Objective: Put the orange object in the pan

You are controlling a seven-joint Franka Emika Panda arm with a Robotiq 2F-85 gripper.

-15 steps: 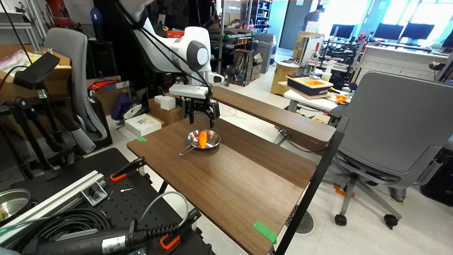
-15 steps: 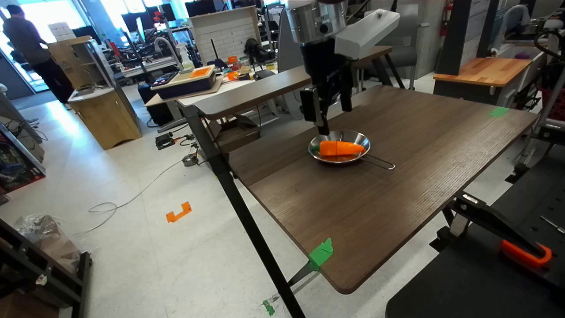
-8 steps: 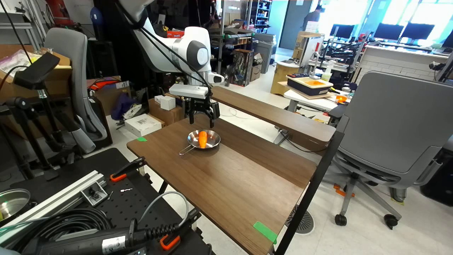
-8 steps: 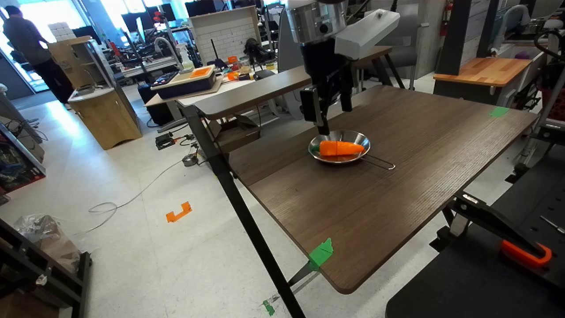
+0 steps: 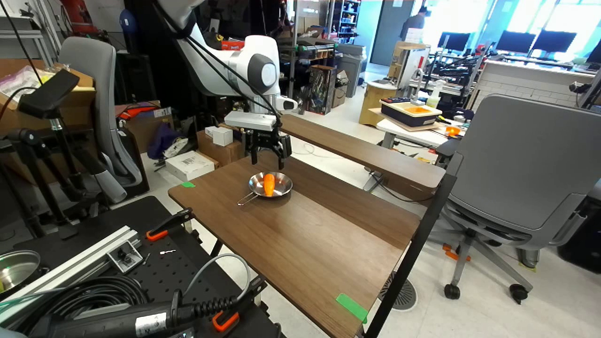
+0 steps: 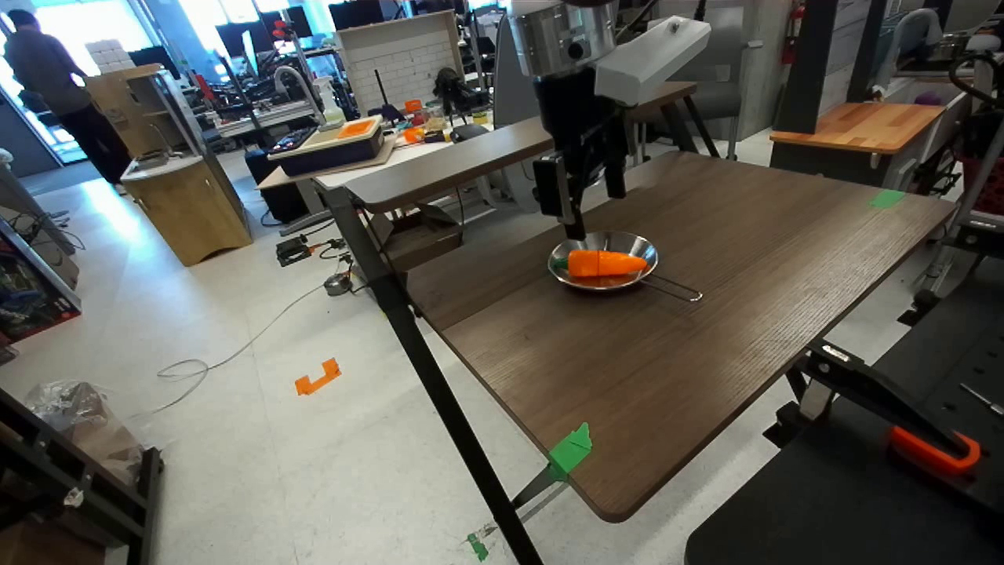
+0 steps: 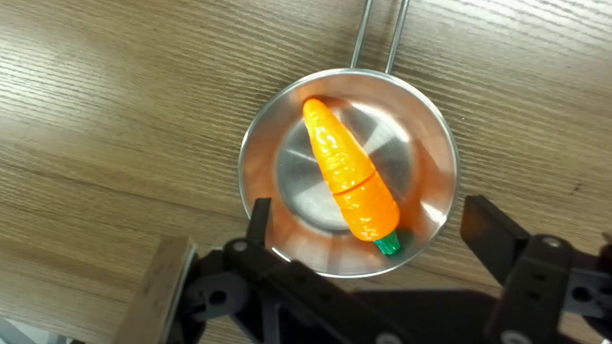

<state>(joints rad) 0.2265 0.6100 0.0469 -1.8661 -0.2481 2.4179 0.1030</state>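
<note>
I am holding my gripper [image 5: 267,164] wide above and near the pan [image 7: 258,162], gripping nothing; the carrot [image 7: 343,167] is lying inside the pan. I am judging the placing done, so I am planning to rise straight up, fingers [image 7: 260,220] apart, brushing neither.

You can read no word, brand, number or sign in any of the views. In an exterior view, you see a white label [image 5: 151,324] on the black tool [image 5: 103,326], its print too small for you to make out. The white box [image 5: 181,165] bears dark print [image 5: 193,161], also illegible, and the carton [image 5: 143,131] near it has a pale sticker [image 5: 162,112] that you cannot read. In an exterior view, you find a small pale label [image 6: 835,352] on the clamp [image 6: 882,396] and a printed picture [image 6: 23,282] on the dark box [image 6: 51,308]; any lettering is too tiny or blurred for you.
</note>
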